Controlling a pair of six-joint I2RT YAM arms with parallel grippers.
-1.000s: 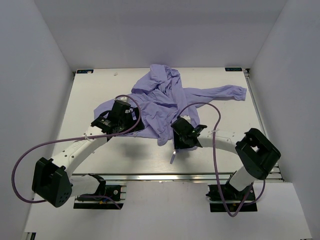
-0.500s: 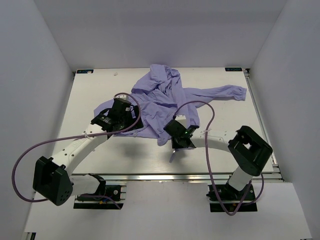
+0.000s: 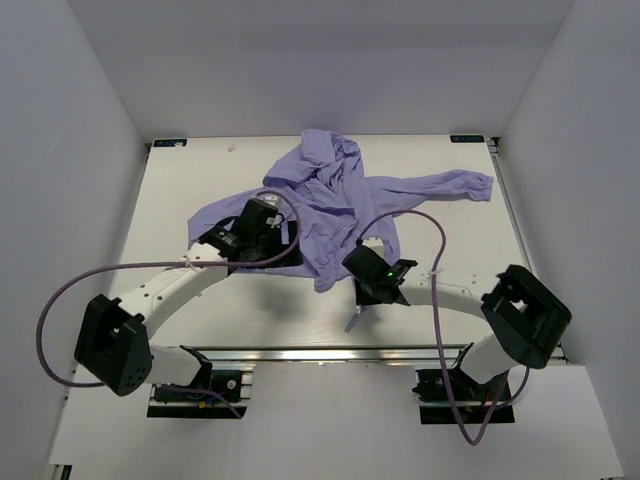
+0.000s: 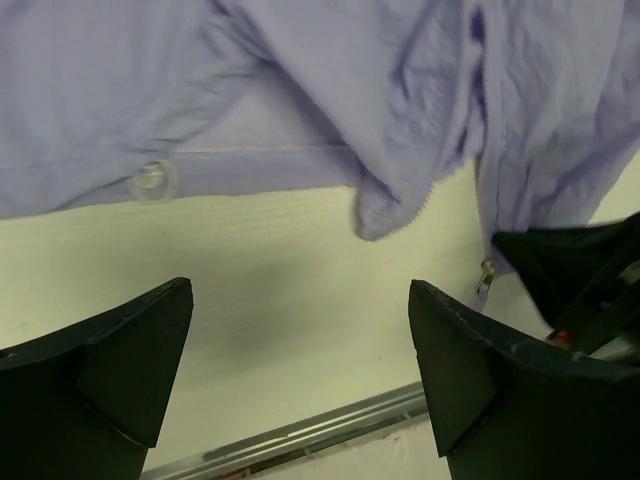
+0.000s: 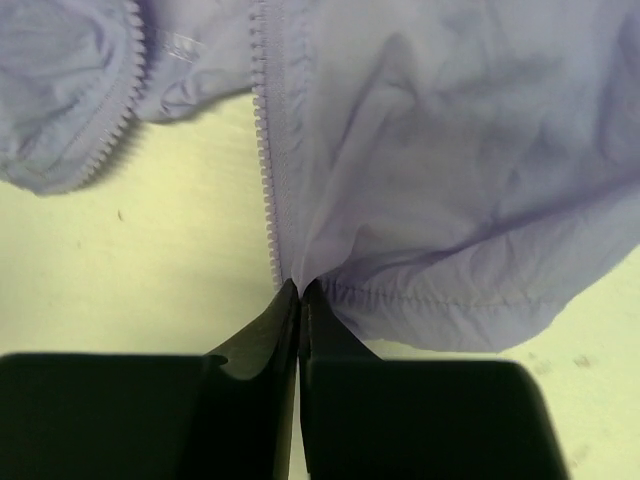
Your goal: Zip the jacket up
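The lavender jacket (image 3: 335,195) lies crumpled and unzipped at the middle of the table, one sleeve stretched to the right. My right gripper (image 3: 353,272) sits at its near hem. In the right wrist view that gripper (image 5: 300,287) is shut on the jacket's (image 5: 430,180) bottom corner, right beside a row of zipper teeth (image 5: 265,150). A second row of teeth (image 5: 110,130) curls away to the left. My left gripper (image 3: 268,236) hovers over the left hem, wide open (image 4: 300,290) with only bare table between its fingers; the jacket's (image 4: 300,90) edge hangs just beyond them.
The white table (image 3: 180,200) is walled on three sides. A metal rail (image 3: 320,352) runs along its near edge. A purple cable (image 3: 420,215) loops above the right arm. The right gripper's black body (image 4: 580,270) shows at the right of the left wrist view.
My right gripper has closed onto the jacket's bottom corner by the zipper. The left arm has shifted a little to the right over the hem, its gripper staying open.
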